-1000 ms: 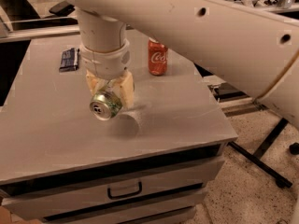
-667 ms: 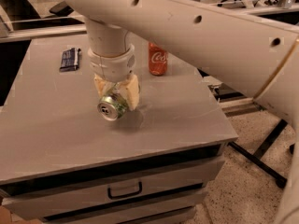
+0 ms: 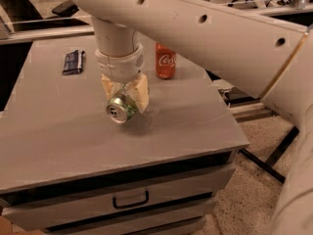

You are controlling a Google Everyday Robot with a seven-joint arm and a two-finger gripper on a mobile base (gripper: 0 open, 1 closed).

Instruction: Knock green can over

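- Silver is what shows most of the green can (image 3: 121, 109). Its top, with the pull tab, faces the camera from just below the gripper (image 3: 127, 99), whose cream pads (image 3: 142, 93) are opening to let go of the can's body.
- Over the last second the gripper has drifted slightly toward the camera's right, and the can has stayed tipped almost flat.
- A shadow lies on the table (image 3: 58, 141) directly under the gripper; whether the can touches the top, I cannot tell.
- I judge the knock-over nearly done: what remains is to finish releasing the can so it rests on its side.
- Only a thin mottled green band shows around the silver end.
- The red can (image 3: 165, 61) stands upright beyond the gripper, well apart.
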